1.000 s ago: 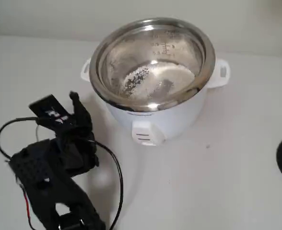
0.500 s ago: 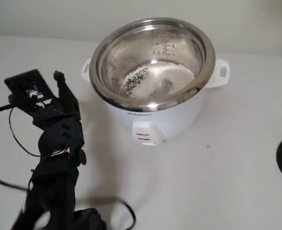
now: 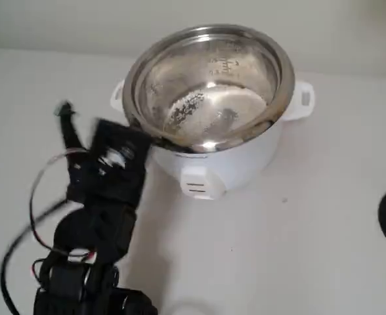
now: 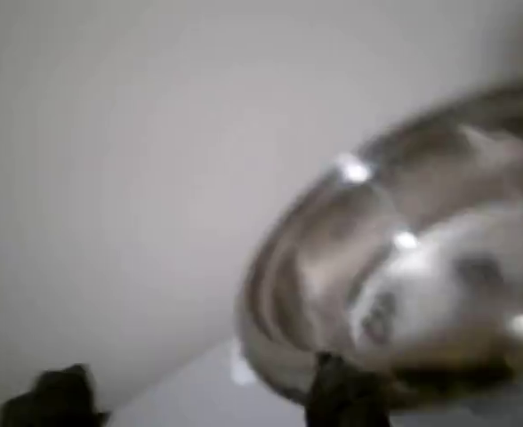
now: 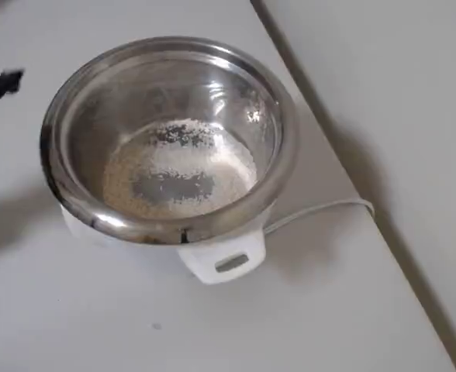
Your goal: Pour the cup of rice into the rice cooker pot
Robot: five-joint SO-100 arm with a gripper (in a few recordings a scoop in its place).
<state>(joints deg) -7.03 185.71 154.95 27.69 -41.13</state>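
We see the large round shiny stainless-steel rice cooker pot [image 3: 209, 85] sitting inside a white cooker body [image 3: 226, 164] with side handles and a front switch, on a pale grey desk [image 3: 298, 249]. A pale loose layer of small white rice grains [image 5: 177, 167] lies across the bottom of the pot, thinner at the middle where the metal shows through. In the overhead view a white cord [image 5: 321, 211] runs from the cooker body across the desk toward its right edge.

In the fixed view the black arm rises from the lower left corner, and its black claw [image 3: 94, 141] is blurred, just to the left of the cooker and near the pot's rim. One thin black finger [image 3: 67, 125] points upward, apart from a broader black part beside it. We cannot tell from this blur whether the claw is spread or closed, and we see nothing between its fingers. Thin black and red wires loop beside the arm.

In the wrist view, two dark fingertips [image 4: 341, 391] stand at the lower edge, well apart, with the pot's rim and its pale rice blurred at the right.
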